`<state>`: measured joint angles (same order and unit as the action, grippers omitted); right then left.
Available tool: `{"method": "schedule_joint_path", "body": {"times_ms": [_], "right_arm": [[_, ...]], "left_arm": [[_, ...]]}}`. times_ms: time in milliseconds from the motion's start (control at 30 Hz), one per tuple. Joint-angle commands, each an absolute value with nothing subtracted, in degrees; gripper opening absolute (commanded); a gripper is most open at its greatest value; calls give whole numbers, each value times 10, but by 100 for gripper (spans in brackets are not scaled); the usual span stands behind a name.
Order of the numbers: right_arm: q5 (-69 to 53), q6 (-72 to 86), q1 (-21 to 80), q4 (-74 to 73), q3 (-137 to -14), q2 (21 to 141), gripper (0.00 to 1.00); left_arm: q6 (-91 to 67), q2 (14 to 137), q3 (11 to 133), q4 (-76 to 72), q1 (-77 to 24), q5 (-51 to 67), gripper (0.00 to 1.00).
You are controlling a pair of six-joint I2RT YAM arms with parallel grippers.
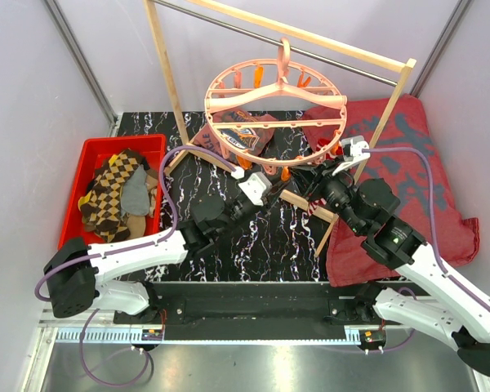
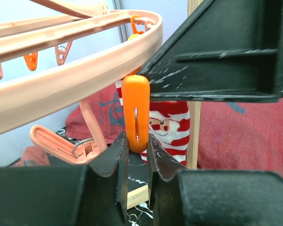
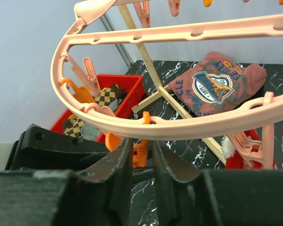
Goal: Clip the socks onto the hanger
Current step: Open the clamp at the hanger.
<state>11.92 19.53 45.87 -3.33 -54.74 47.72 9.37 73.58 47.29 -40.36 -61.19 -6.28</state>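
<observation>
The salmon-pink ring hanger (image 1: 276, 110) hangs from the wooden rack. My left gripper (image 2: 137, 143) is under its near rim (image 2: 75, 77) and is shut on the lower end of an orange clip (image 2: 136, 108). It also shows in the top view (image 1: 271, 178). My right gripper (image 3: 142, 141) faces the same orange clip (image 3: 140, 154) from the other side, just under the rim (image 3: 217, 123); its jaws stand a narrow gap apart with the clip in view between them. A red-white striped Santa sock (image 2: 172, 127) is behind the clip; what holds it is hidden. Argyle and grey socks (image 1: 118, 192) lie in the red bin.
The red bin (image 1: 82, 175) is at the left. The wooden rack's post (image 2: 194, 127) and base bars (image 1: 298, 198) cross under the hanger. A large dark-red cloth (image 1: 408, 171) lies at the right. A reddish printed garment (image 3: 217, 87) lies behind. More pink and orange clips hang round the rim.
</observation>
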Motion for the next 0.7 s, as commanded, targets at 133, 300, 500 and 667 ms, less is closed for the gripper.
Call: {"method": "schedule_joint_path", "body": {"times_ms": [133,300,500,667], "right_arm": [[105,197,462,-26,-561,455,52],[89,193,461,-27,-561,458,60],[55,186,461,-23,-563,465,66],[54,178,461,-24,-562,463,68]], "left_arm": [[46,730,485,-425,-611,-79,0],[33,730,489,-410,-611,-77,0],[26,729,499,-389,-611,-78,0],[22,731,502,-381,-611,-79,0]]}}
